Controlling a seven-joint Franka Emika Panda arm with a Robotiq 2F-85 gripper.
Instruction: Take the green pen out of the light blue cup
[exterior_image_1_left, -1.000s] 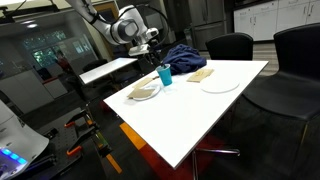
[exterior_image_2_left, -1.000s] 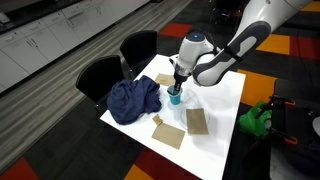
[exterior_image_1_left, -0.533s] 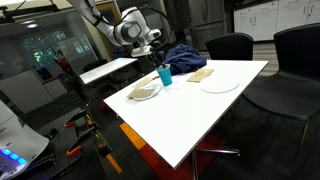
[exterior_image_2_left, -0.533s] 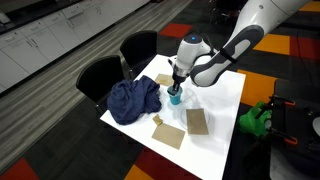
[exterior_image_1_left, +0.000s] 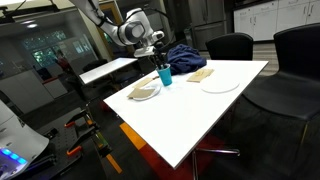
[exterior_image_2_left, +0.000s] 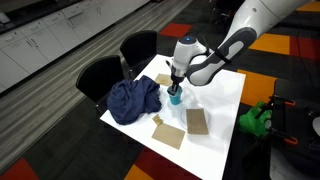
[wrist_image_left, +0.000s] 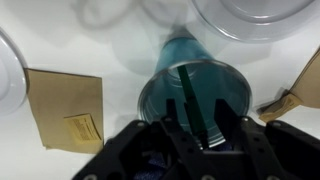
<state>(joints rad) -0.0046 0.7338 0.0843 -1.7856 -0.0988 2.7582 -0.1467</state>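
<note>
The light blue cup stands on the white table near its far edge; it also shows in the other exterior view. In the wrist view I look straight down into the cup. The green pen leans inside it, with its top end rising towards the camera. My gripper is directly above the cup and open, one finger on each side of the pen's upper end. In both exterior views the gripper hangs just over the cup's rim.
A dark blue cloth lies bunched next to the cup. Brown paper pieces lie on the table. Two white plates sit nearby. Black chairs stand behind the table.
The arm has shifted slightly over the cup. The cup and pen have not moved.
</note>
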